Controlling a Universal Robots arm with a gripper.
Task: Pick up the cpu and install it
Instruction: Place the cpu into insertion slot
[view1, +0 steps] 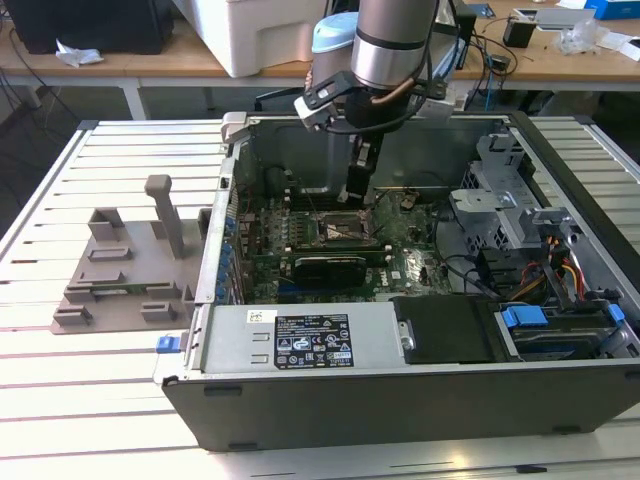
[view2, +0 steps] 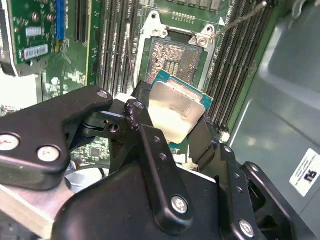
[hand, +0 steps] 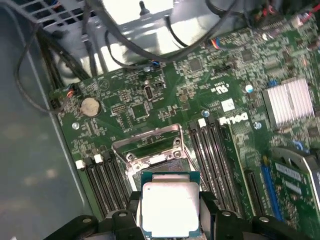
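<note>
My gripper (view1: 360, 172) was down inside the computer case (view1: 400, 395), which lay open on its side on the slatted table (view1: 100, 420). My fingers (view2: 136, 112) were pinched on the cpu (view2: 176, 107), one on each opposite edge. Its silvery metal top showed between them, w/ a thin teal-green rim around it.

In the first wrist view the cpu (hand: 170, 206) sat square in my grip (hand: 171, 209), right in front of the socket (hand: 152, 150) on the green motherboard (hand: 150, 100). In the second wrist view the socket (view2: 175, 55) was open, bare contact field showing inside its metal frame. The chip hung near it but wasn't seated. In the exterior view I was above the socket (view1: 335, 228), towards the case's far wall, w/ a gap below my fingertips.

Around the socket:
- Dark memory slots (hand: 215, 150) ran along both sides of it.
- A round coin battery (hand: 90, 105) sat further off on the board.
- A finned silver heatsink (hand: 287, 102) sat past the slots on the other side.
- A long black card (view1: 330, 268) lay just on the near side of the socket in the exterior view.
- The grey power supply (view1: 300, 340) lay along the case's near wall.

Outside the case, on the exterior view's left, a grey plastic fixture (view1: 120, 270) stood on the table, well apart from me.
</note>
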